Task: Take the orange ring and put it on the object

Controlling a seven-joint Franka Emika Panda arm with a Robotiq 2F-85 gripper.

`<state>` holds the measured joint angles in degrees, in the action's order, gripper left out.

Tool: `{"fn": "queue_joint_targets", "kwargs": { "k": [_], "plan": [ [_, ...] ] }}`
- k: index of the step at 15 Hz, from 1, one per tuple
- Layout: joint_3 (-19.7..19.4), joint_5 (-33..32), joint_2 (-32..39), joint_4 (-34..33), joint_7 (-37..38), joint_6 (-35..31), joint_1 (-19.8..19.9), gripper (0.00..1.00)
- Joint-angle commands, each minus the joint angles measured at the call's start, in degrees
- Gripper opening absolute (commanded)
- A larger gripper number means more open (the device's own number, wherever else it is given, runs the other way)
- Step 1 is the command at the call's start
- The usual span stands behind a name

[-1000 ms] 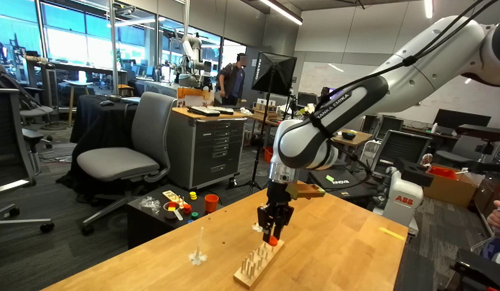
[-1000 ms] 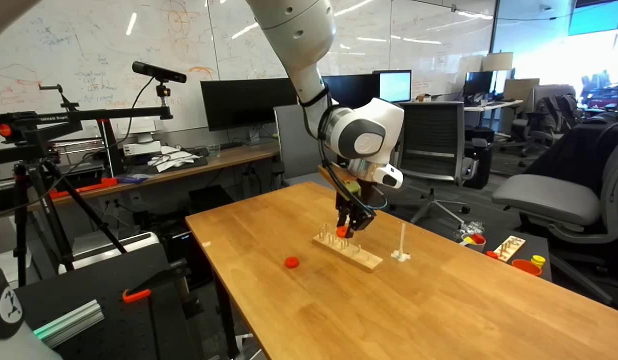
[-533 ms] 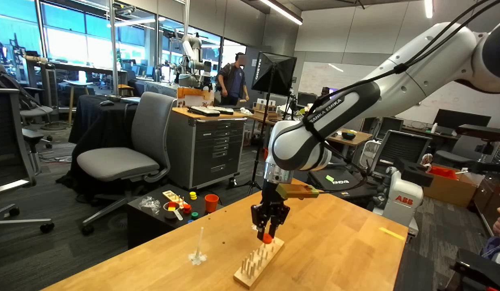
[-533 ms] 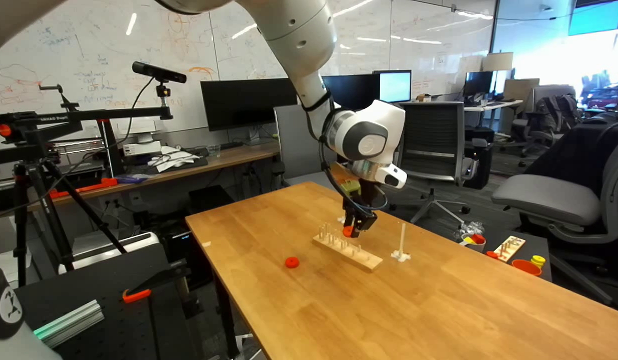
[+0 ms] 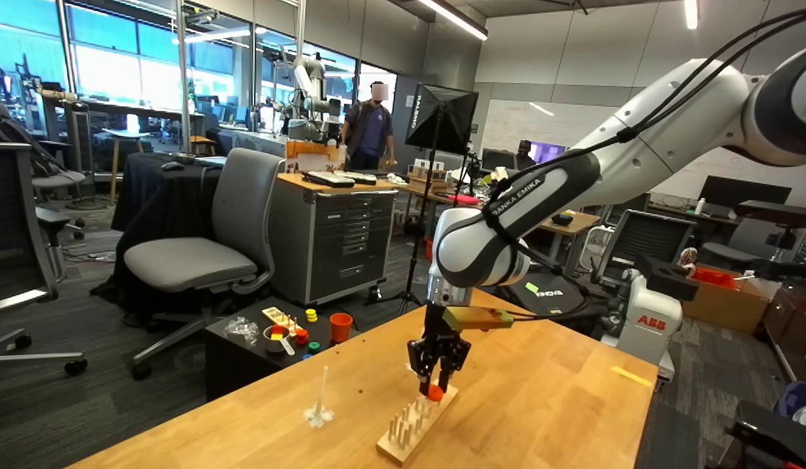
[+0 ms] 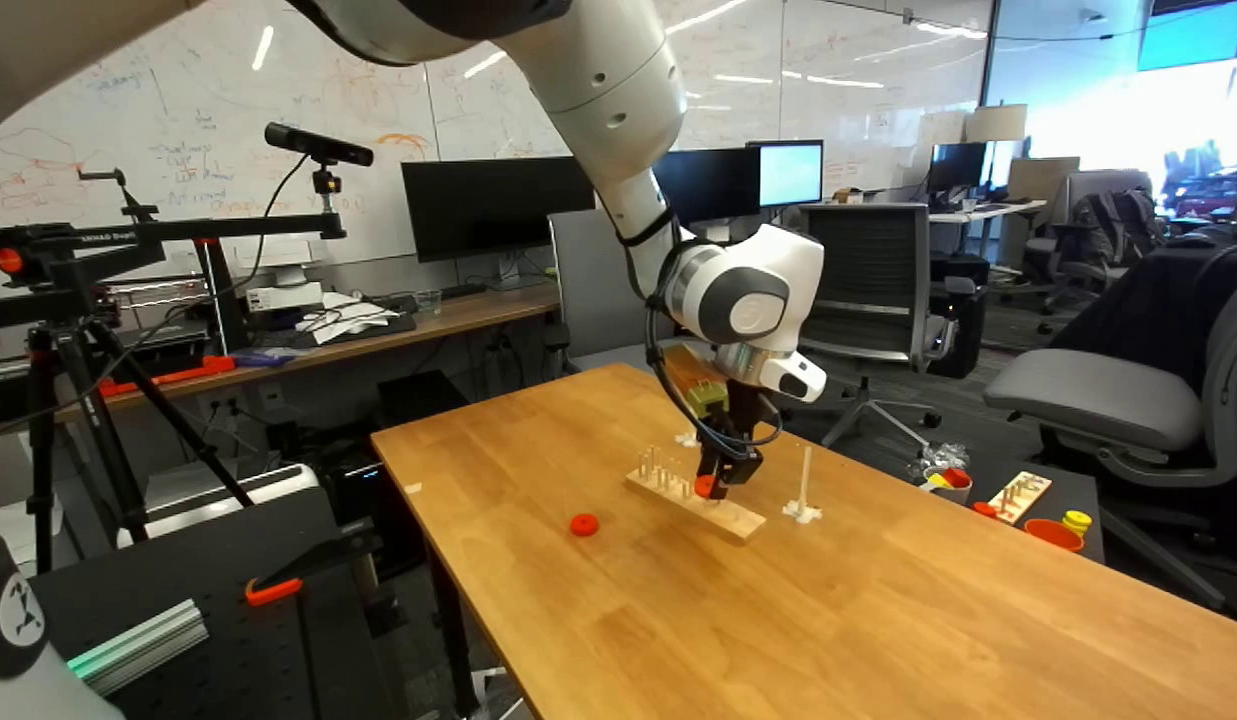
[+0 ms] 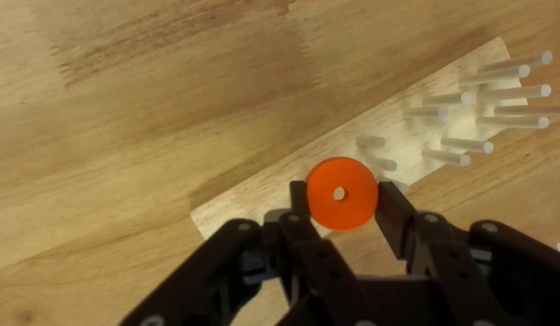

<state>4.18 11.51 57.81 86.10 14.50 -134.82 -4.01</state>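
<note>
The orange ring (image 7: 354, 210) is a small round disc with a centre hole, and it is held between the fingertips of my gripper (image 7: 343, 197). In both exterior views the ring (image 5: 435, 393) (image 6: 704, 487) hangs flat at the tips of the downward gripper (image 5: 435, 389) (image 6: 715, 486). The object is a light-wood block (image 7: 261, 190) with rows of upright pegs; it lies on the table (image 5: 546, 391). The ring is over the block's sparsely pegged end, at about peg-top height. Something pale shows through its hole; I cannot tell whether it is a peg.
Another orange-red ring (image 6: 584, 525) lies on the table beside the block. A thin upright rod (image 5: 322, 391) (image 6: 805, 480) stands on a small white base near the block. A second white base (image 6: 687, 440) shows behind the gripper.
My gripper has carried the held ring along the block toward its sparsely pegged end, then lowered it closer to the block. The block and the loose ring have not moved.
</note>
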Motion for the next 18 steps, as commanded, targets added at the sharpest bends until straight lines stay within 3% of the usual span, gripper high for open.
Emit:
{"fn": "queue_joint_targets", "kwargs": {
  "k": [1, 18],
  "plan": [
    [-0.3, 0.1, 0.9, -2.3, 0.2, 4.1, -0.4, 0.17],
    [-1.1, 0.2, 3.0, -6.3, 0.9, 7.8, 0.2, 0.17]
  ]
}}
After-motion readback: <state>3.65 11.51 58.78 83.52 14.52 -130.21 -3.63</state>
